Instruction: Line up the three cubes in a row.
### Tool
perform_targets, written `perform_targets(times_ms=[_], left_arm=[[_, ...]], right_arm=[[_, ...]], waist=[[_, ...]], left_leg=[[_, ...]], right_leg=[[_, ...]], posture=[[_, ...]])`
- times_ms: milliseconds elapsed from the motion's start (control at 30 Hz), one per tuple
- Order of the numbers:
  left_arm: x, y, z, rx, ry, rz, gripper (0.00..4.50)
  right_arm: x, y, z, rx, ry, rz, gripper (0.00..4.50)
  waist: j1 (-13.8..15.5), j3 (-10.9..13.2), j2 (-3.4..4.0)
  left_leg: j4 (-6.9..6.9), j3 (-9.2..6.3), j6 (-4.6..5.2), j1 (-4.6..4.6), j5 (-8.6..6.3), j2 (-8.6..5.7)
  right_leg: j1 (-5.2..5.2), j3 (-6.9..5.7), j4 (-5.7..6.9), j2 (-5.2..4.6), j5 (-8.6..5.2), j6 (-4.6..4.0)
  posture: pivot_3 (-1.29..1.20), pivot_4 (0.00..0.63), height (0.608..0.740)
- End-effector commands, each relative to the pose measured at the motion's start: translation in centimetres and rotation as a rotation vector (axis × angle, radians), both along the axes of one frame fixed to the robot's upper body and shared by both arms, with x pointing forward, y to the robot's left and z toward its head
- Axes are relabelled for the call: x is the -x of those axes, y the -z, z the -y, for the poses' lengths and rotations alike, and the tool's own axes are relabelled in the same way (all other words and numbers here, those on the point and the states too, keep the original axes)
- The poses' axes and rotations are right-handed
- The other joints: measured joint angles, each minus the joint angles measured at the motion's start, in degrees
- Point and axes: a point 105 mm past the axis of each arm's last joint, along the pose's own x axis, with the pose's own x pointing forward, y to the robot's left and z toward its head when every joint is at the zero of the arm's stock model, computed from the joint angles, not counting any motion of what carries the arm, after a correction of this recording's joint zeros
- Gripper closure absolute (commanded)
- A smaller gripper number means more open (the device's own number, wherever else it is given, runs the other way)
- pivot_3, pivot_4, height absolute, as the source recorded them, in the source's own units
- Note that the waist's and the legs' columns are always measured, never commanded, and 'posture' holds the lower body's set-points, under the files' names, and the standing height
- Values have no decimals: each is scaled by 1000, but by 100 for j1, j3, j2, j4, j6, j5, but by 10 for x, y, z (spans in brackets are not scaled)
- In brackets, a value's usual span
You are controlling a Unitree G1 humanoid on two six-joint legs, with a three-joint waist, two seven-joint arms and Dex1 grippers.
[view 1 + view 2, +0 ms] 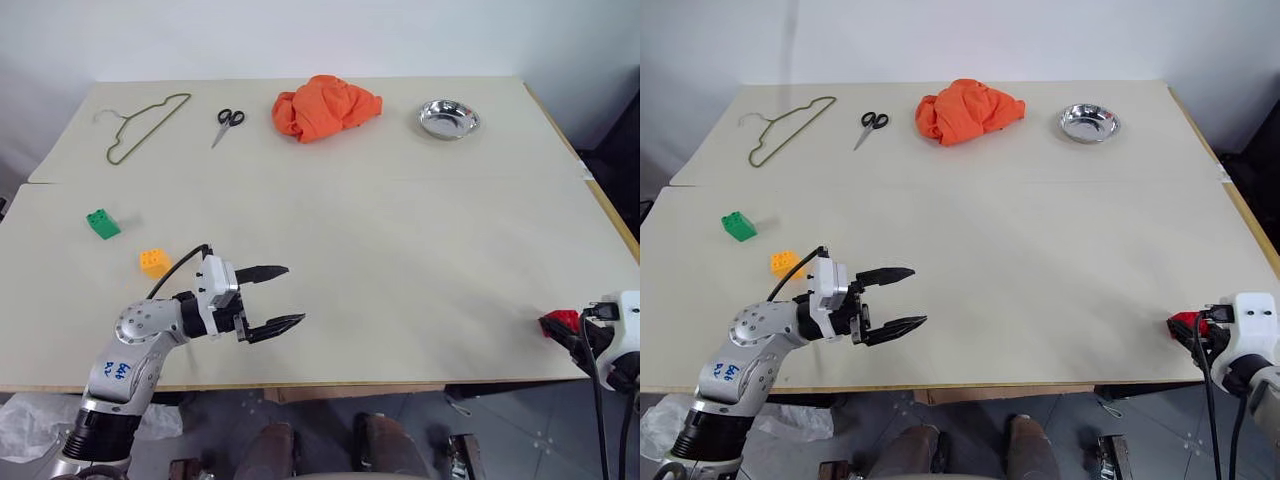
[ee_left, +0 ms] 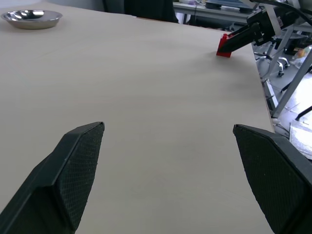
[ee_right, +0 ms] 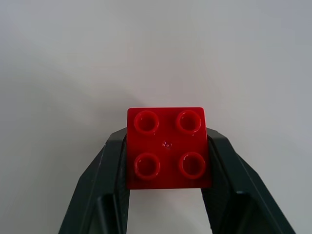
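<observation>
Between the right gripper (image 3: 165, 146) jaws – red cube (image 3: 168, 148) clamped, left gripper (image 1: 282, 297) jaws open.

Left tool (image 1: 283, 297) hovers with fingers spread wide; right tool (image 3: 165, 161) is clamped tight.

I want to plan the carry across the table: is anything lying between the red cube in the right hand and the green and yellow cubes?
Nothing visible. The red cube sits in the right hand at the table's right edge; bare tabletop runs to the yellow cube and green cube. The open left hand hovers near them.
</observation>
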Motion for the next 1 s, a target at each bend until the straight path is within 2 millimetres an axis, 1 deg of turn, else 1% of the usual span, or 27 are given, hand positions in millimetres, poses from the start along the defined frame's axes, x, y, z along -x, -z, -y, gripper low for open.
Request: perform_targets(times_ms=[33, 67, 100, 133, 233, 267, 300, 333, 467, 567, 700, 800, 900, 1000], left_arm=[[4, -10, -7, -6, -35, 49, 0], [4, -9, -10, -6, -47, 47, 0], [6, -8, -12, -3, -57, 44, 0], [6, -8, -13, 1, -66, 41, 0], [10, -5, -18, -2, -91, 29, 0], [13, -2, -21, -7, -104, 23, 0], [15, 0, -24, -11, -115, 17, 0], [17, 1, -26, -14, -126, 11, 0], [20, 1, -33, -22, -169, 12, 0], [26, 1, -40, -21, -215, 10, 0], [33, 2, -45, -24, -248, 3, 0], [36, 2, -51, -28, -263, -1, 0], [39, 3, -62, -49, -275, 0, 0], [39, 3, -67, -63, -271, 3, 0]], right_arm=[[-28, -55, -72, 87, -449, 200, 2975], [-32, -66, -100, 111, -624, 249, 2975], [-36, -72, -121, 142, -753, 286, 2975], [-40, -74, -139, 159, -867, 304, 2975], [-50, -63, -176, 211, -1155, 254, 2975], [-54, -55, -189, 256, -1273, 216, 2975], [-57, -48, -198, 299, -1371, 186, 2975], [-64, -44, -205, 336, -1424, 168, 2975], [-91, -37, -221, 385, -1465, 144, 2975], [-103, -32, -231, 405, -1472, 154, 2975], [-107, -27, -235, 412, -1481, 160, 2975], [-105, -23, -235, 404, -1495, 151, 2975], [-101, -18, -236, 409, -1515, 140, 2975], [-101, -20, -238, 402, -1526, 131, 2975]], waist=[[-99, 2, 3], [-144, 4, 2], [-204, 6, -2], [-253, 7, -3], [-221, 18, -21], [-212, 19, -24], [-223, 20, -25], [-220, 21, -27], [-187, 23, -31], [-196, 23, -30], [-203, 23, -30], [-217, 23, -30], [-219, 23, -30], [-219, 23, -30]], left_leg=[[0, 4, 0, 3, 0, 0], [0, 4, 0, 3, 3, 0], [1, 9, -3, 6, 5, 4], [0, 9, -7, 8, 8, 5], [-8, -11, -25, 10, 18, 18], [-8, -18, -26, 4, 19, 18], [-6, -18, -26, 4, 19, 17], [-1, -14, -23, 1, 18, 14], [11, -21, -5, -25, 12, 0], [61, -26, -4, -105, 4, -4], [89, -35, -2, -125, -13, -4], [102, -35, 0, -124, -14, -5], [103, -35, -5, -117, -11, -3], [103, -35, -11, -113, -8, -2]], right_leg=[[0, 4, 2, 0, 0, 1], [0, 3, 3, 1, 0, 1], [0, 4, 5, 5, 1, 2], [0, 3, 8, 7, 1, 2], [0, -17, 11, 16, -3, -4], [-1, -24, 11, 14, -4, -7], [-3, -25, 10, 12, -4, -7], [-4, -21, 11, 9, -4, -7], [-19, -29, 9, -10, -4, -7], [-95, -38, 54, -10, -2, -7], [-102, -61, 62, -10, -3, -8], [-92, -63, 60, -11, -3, -8], [-89, -62, 62, -10, -3, -8], [-89, -61, 62, -10, -3, -8]], posture=[[0, 150, 740], [0, 150, 740], [0, 150, 740], [0, 150, 740], [0, 150, 740], [0, 150, 740], [0, 150, 740], [0, 150, 740], [0, 150, 740], [0, 150, 740], [0, 150, 740], [0, 150, 740], [0, 150, 740], [0, 150, 740]])
